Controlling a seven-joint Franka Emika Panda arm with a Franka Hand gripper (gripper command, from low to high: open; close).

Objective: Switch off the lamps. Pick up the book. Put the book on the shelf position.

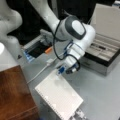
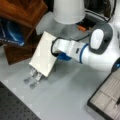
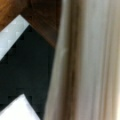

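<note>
Overhead, in a front view, the white robot arm (image 1: 72, 30) bends down over a grey table (image 1: 100, 87). Its gripper (image 1: 61, 72) sits at the upper edge of the book (image 1: 58, 96), a white notebook with a row of binding holes along its lower left edge. The book is tilted, its lower end over a silver slatted stand (image 1: 79, 115). The fingers themselves are hidden behind the wrist and the page, so I cannot tell whether they are clamped on the book. At this view's bottom left is the dark reddish-brown cabinet top (image 1: 13, 95), just beside the book but apart from it. An open grey case (image 1: 105, 55) lies at the right.

Seen in a front view from the opposite side, the gripper (image 2: 55, 51) meets the book (image 2: 43, 53) at its right edge; the book stands tilted with its lower end on the slatted stand (image 2: 33, 77). The cream-white lampshade (image 2: 68, 11) is at the top, and the wooden cabinet (image 2: 22, 10) at top left.

Close up in the wrist view, a pale blurred surface fills the right half; brown wood (image 3: 42, 15) shows at the top.
</note>
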